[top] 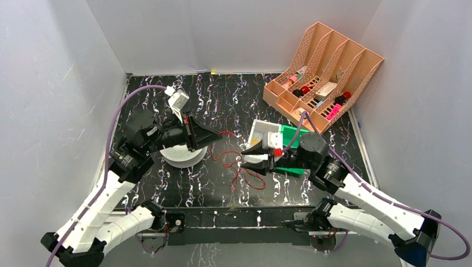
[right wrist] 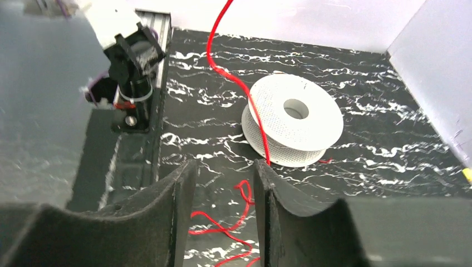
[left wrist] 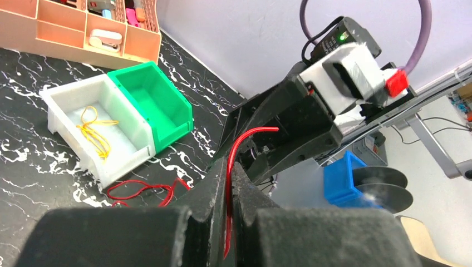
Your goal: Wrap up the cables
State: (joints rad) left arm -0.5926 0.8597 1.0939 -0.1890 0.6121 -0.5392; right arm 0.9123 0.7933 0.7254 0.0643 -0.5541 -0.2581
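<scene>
Marbled table [top: 222,100], spool [top: 179,156] at nine o'clock.
Your left claw [top: 216,135] pinches red cable [left wrist: 228,183]; right claw [top: 245,157] gapes; slack could tangle.

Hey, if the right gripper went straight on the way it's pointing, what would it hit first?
Most likely the red cable hanging from the left gripper, just ahead of the right gripper; depth is unclear.
</scene>
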